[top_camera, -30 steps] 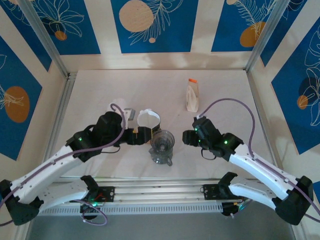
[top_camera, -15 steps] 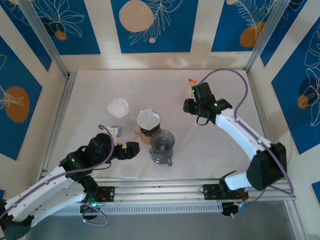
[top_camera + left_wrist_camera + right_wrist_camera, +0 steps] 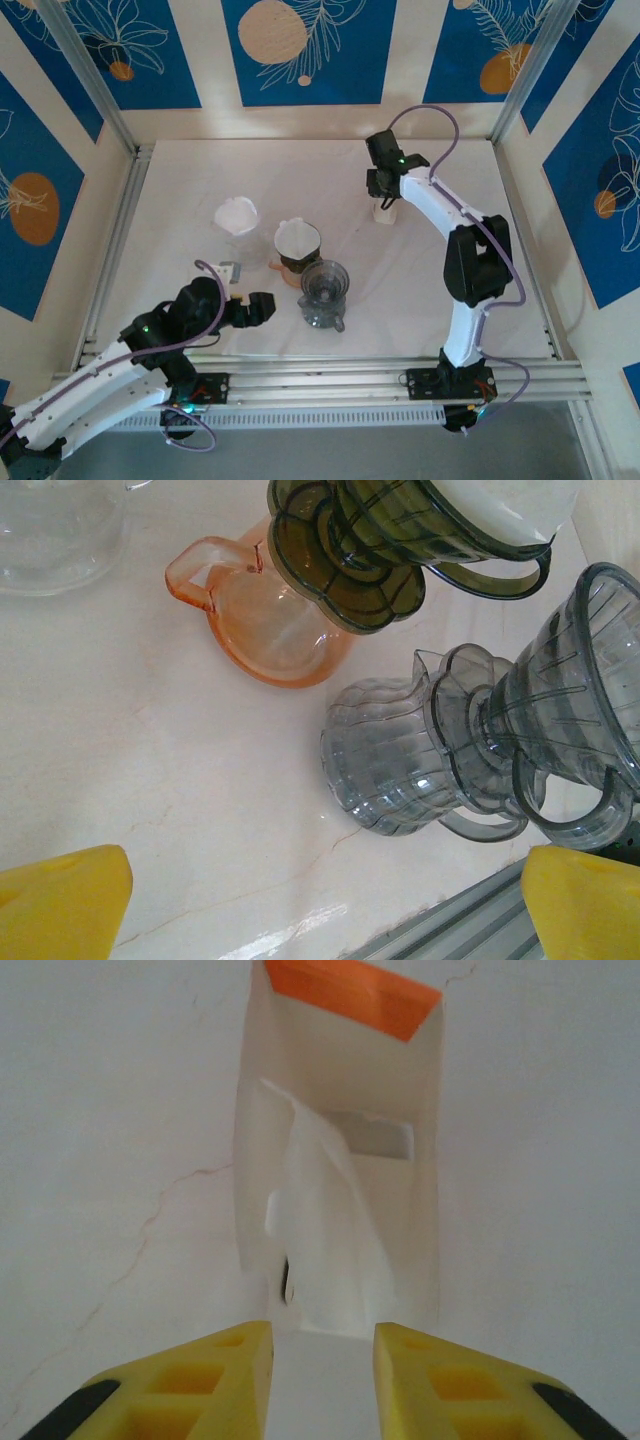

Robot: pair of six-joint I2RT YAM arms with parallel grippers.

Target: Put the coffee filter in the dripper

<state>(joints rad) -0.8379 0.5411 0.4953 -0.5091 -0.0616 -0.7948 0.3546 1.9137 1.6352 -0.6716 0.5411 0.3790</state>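
Note:
The filter pack (image 3: 385, 210) is a white pouch with an orange top, standing at the back right of the table. In the right wrist view a white coffee filter (image 3: 322, 1222) sticks out of the filter pack (image 3: 400, 1220). My right gripper (image 3: 322, 1365) is just short of the pack's near end, open by a narrow gap, with nothing gripped that I can see. The clear grey dripper (image 3: 323, 288) stands empty at the middle front on its grey server (image 3: 395, 770). My left gripper (image 3: 325, 910) is open, low and left of it.
A dark dripper (image 3: 297, 240) lined with a white filter sits on an orange server (image 3: 270, 625) behind the grey one. A white cone (image 3: 237, 216) stands further left, on clear glass (image 3: 50, 530). An aluminium rail (image 3: 320, 380) lines the front edge.
The right arm has swung from the middle front out to the filter pack at the back. The left arm has pulled back from the drippers toward the front left.

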